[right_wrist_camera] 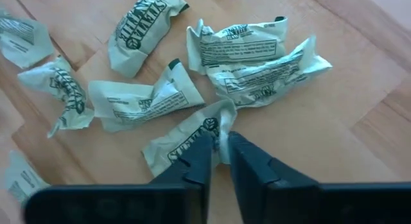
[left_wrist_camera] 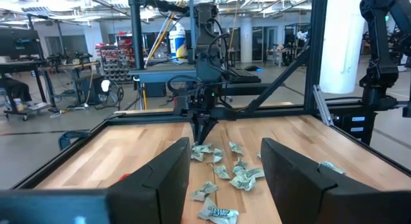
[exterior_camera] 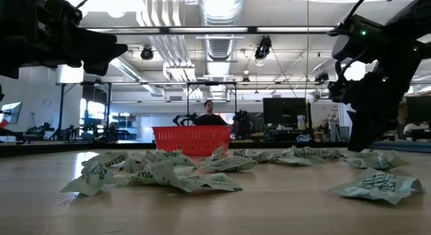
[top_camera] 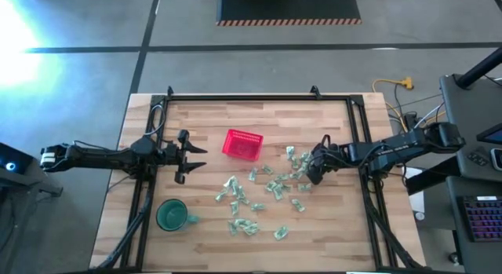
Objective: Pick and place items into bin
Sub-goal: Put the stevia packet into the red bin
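Several pale green-and-white crinkled wrapped pieces (top_camera: 252, 197) lie scattered flat on the wooden table, between the middle and the near edge. The red mesh basket (top_camera: 241, 144) stands on its base just beyond them, seen also in the low view as the basket (exterior_camera: 192, 139). My right gripper (top_camera: 312, 173) is down among the right-hand pieces, shut on one wrapped piece (right_wrist_camera: 183, 144). My left gripper (top_camera: 196, 158) hovers open above the table, left of the basket, its fingers level and pointing toward the table's right; the left wrist view shows the left gripper (left_wrist_camera: 225, 169) holding nothing. My right gripper (right_wrist_camera: 220, 137) pinches one wrapped piece between its two fingers by its crinkled twisted end (right_wrist_camera: 221, 116). The fingers come from above, pointing down. The piece's body lies on the table among its neighbours.
A round dark-green mug (top_camera: 171, 215) stands near the table's near-left corner. A black metal frame (top_camera: 259, 96) runs around the table. Bare wood lies along the far edge and the left side. A person (exterior_camera: 209, 114) shows in the room far beyond the basket.
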